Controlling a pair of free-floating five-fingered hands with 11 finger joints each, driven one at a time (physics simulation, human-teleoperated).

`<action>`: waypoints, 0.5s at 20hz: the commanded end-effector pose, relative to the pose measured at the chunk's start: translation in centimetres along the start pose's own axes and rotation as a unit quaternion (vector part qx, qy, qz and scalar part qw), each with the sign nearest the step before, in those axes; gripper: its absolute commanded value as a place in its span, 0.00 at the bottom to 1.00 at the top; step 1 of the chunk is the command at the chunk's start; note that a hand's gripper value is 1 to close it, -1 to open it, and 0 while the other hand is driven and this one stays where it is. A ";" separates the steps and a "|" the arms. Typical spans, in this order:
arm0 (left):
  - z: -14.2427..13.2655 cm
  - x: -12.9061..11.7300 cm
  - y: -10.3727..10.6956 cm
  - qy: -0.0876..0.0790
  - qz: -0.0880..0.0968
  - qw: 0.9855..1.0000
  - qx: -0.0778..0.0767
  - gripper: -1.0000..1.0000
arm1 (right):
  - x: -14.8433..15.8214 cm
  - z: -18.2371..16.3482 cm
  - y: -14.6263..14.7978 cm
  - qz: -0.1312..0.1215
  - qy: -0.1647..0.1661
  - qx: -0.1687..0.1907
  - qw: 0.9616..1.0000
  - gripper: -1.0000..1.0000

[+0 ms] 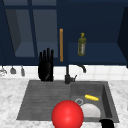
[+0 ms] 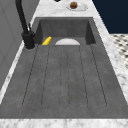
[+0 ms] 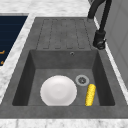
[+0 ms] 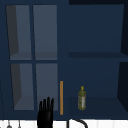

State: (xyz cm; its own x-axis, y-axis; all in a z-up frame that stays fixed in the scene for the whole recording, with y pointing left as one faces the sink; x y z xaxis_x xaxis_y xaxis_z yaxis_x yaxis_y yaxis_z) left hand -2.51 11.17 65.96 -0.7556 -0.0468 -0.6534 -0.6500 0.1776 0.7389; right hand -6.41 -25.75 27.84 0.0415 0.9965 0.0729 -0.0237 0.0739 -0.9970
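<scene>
My left hand [image 1: 45, 67] hangs upright above the back edge of the draining board, fingers straight and pointing up, holding nothing; the upper view shows its fingers in front of the lower part of the glass cabinet door. My right hand [image 1: 107, 123] is a dark shape at the bottom edge, by the sink's front right corner. A white plate [image 3: 58, 90] lies flat in the basin, with a yellow corn cob [image 3: 90, 94] beside it near the drain [image 3: 82, 80]. A red ball [image 1: 67, 115] sits low in the front view, over the sink's front edge.
A black faucet [image 1: 68, 75] stands behind the sink [image 1: 110, 100]. An olive bottle [image 1: 81, 45] stands on the open cabinet shelf, right of an orange door handle [image 1: 61, 45]. A small plate with a brown item [image 2: 74, 5] rests on the counter beyond the basin.
</scene>
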 end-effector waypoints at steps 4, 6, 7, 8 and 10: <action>-0.1 -0.6 0.2 0.006 -0.018 0.997 0.077 0.00 | 0.0 0.0 0.0 0.000 0.000 0.000 1.000 0.50; -0.1 -0.6 0.2 0.009 -0.023 0.997 0.075 0.00 | 0.0 0.0 0.0 0.000 0.000 0.000 1.000 0.50; -0.1 -0.5 0.2 0.011 -0.027 0.997 0.074 0.00 | 0.0 0.0 0.0 0.000 0.000 0.000 1.000 0.50; -0.1 -0.5 0.2 0.012 -0.031 0.997 0.074 0.00 | 0.0 0.0 0.0 0.000 0.000 0.000 1.000 0.50; -0.1 -0.5 0.2 0.014 -0.036 0.997 0.074 0.00 | 0.0 0.0 0.0 0.000 0.000 0.000 1.000 0.50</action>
State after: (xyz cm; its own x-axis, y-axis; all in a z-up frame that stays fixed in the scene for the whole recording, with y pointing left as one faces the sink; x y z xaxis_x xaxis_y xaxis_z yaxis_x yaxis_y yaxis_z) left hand -2.25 11.11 66.44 -0.7499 -0.0526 -0.6594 -0.6559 0.1885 0.7309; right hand -6.41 -25.75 27.84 0.0415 0.9965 0.0729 -0.0237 0.0739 -0.9970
